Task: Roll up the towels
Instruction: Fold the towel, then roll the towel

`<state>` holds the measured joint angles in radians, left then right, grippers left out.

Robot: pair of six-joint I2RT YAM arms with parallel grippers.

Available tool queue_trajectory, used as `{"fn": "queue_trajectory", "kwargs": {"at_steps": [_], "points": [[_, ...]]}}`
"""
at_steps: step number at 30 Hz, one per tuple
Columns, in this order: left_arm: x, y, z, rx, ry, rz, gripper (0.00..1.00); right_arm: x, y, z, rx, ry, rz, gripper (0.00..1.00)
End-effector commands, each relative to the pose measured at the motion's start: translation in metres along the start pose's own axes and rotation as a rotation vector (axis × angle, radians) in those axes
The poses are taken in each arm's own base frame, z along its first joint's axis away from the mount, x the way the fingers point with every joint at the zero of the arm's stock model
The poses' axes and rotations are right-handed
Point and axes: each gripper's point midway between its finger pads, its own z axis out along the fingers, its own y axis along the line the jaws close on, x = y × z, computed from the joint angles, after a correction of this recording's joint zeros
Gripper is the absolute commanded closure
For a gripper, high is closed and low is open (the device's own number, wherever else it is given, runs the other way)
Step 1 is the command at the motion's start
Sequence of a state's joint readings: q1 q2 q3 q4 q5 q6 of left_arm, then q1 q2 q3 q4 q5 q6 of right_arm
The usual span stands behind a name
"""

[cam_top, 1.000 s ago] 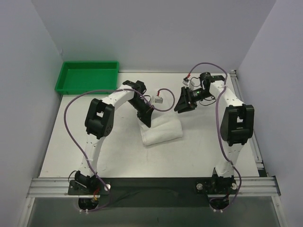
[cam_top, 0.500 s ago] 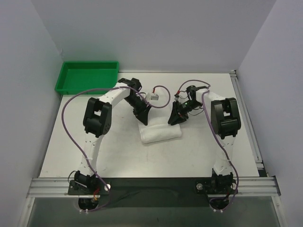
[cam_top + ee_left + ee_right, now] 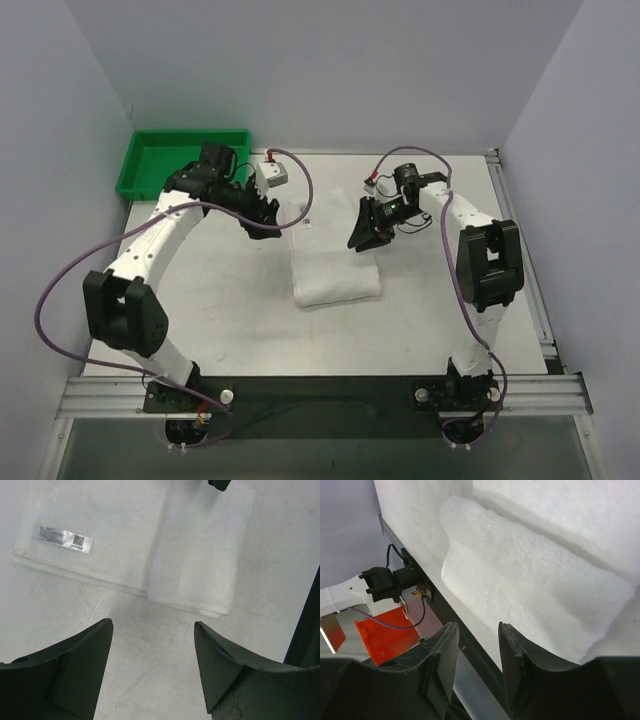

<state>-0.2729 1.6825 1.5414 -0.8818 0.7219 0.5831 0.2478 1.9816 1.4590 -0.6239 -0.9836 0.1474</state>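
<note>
The white towel (image 3: 335,270) lies in the middle of the table, folded narrow, its near part thicker and a flat part with a small label (image 3: 306,225) behind it. My left gripper (image 3: 276,226) hovers just off the towel's far left edge. In the left wrist view it (image 3: 152,624) is open over bare table, the towel (image 3: 150,545) and its label (image 3: 62,537) lying ahead. My right gripper (image 3: 358,240) hangs above the towel's far right edge. Its jaws (image 3: 477,627) stand apart with nothing between them, the thick fold of towel (image 3: 530,570) beyond.
A green plastic tray (image 3: 185,160) sits at the far left corner of the table. Aluminium rails run along the near edge (image 3: 320,390) and the right side (image 3: 510,220). A red object (image 3: 385,635) shows beyond the table in the right wrist view.
My left gripper has opened, let go of the towel and drawn back to the far left, its arm swinging outward. My right gripper has moved left, over the towel's right edge.
</note>
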Motion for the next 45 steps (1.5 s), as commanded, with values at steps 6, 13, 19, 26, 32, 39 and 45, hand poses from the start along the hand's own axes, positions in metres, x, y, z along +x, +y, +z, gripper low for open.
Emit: {"fn": "queue_trajectory", "kwargs": {"at_steps": [6, 13, 19, 26, 32, 39, 45], "points": [[-0.008, -0.021, 0.002, -0.096, -0.021, 0.177, 0.30, 0.017, 0.013, 0.037, 0.034, 0.107, -0.062, 0.68], [0.019, -0.076, 0.060, -0.257, 0.199, 0.531, 0.23, 0.043, -0.034, 0.084, 0.100, 0.206, 0.075, 0.72], [0.028, -0.102, 0.099, -0.268, 0.230, 0.631, 0.19, 0.053, -0.053, 0.090, 0.166, 0.210, 0.149, 0.75], [0.051, -0.123, 0.142, -0.198, 0.275, 0.635, 0.23, 0.059, -0.054, 0.096, 0.121, 0.220, 0.217, 0.76], [0.082, -0.126, 0.161, -0.156, 0.340, 0.644, 0.34, 0.054, -0.050, 0.091, 0.093, 0.203, 0.221, 0.80], [0.121, -0.150, 0.159, 0.138, 0.447, 0.507, 0.78, 0.031, -0.038, 0.045, 0.050, 0.086, 0.070, 0.75], [0.138, -0.168, 0.141, 0.401, 0.515, 0.289, 0.96, -0.007, -0.035, -0.059, 0.162, -0.145, -0.239, 0.48]]}}
